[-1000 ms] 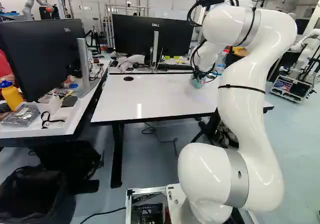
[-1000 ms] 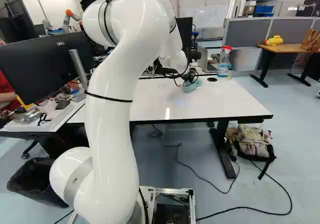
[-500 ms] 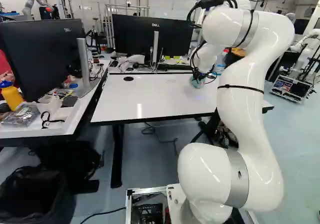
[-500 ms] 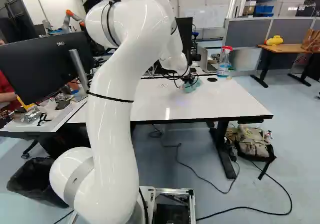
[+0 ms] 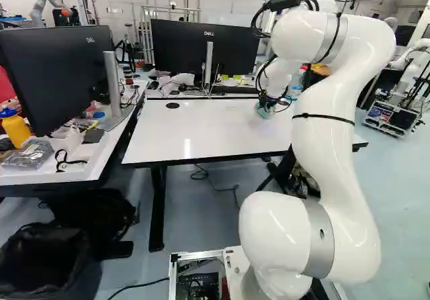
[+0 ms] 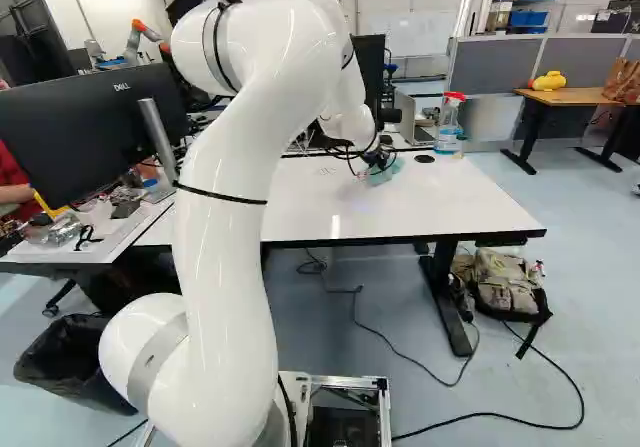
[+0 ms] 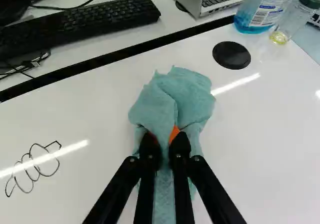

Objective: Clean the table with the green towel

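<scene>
One soft green towel sits bunched up on the white table, near its far edge and close to the far right corner in the right base view. The gripper is closed on it, with cloth pinched between its two fingers. The towel looks light and floppy, so it should bend easily and not break. It may crumple or slide out if the pinch is too small. The thick folds in the middle seem the best place to hold, and the gripper has them now. The loose part pokes out ahead, good for rubbing. A black scribble is on the table, well apart from the towel. It probably needs a wipe, with the towel pressed flat but gently.
</scene>
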{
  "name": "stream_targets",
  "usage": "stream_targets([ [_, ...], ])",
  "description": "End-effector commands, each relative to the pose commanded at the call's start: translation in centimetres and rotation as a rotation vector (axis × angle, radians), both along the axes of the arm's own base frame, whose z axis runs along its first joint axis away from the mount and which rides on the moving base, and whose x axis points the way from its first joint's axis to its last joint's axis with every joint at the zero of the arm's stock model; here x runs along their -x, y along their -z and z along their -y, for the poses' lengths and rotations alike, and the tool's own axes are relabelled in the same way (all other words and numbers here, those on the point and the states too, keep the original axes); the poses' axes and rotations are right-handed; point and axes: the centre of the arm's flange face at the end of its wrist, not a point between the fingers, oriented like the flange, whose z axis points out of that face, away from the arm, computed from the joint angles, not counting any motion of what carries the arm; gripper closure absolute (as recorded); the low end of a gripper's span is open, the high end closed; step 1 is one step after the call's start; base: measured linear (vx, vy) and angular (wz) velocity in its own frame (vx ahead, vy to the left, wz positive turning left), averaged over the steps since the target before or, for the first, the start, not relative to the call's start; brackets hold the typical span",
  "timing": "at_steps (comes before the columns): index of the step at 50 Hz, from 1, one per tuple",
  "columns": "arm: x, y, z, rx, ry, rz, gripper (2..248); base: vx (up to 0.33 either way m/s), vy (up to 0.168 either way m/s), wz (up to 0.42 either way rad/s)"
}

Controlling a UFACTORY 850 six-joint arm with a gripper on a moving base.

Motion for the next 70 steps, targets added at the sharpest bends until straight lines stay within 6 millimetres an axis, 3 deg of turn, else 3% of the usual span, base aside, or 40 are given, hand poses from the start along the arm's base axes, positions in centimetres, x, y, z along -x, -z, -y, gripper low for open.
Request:
stream_targets([
  [57, -2.0, 0.9, 9.6, 0.023, 0.11, 0.053, 211, 0.0, 0.0, 0.0],
  [70, -3.9, 1.2, 9.5, 0.03, 0.099, 0.07, 211, 0.0, 0.0, 0.0],
])
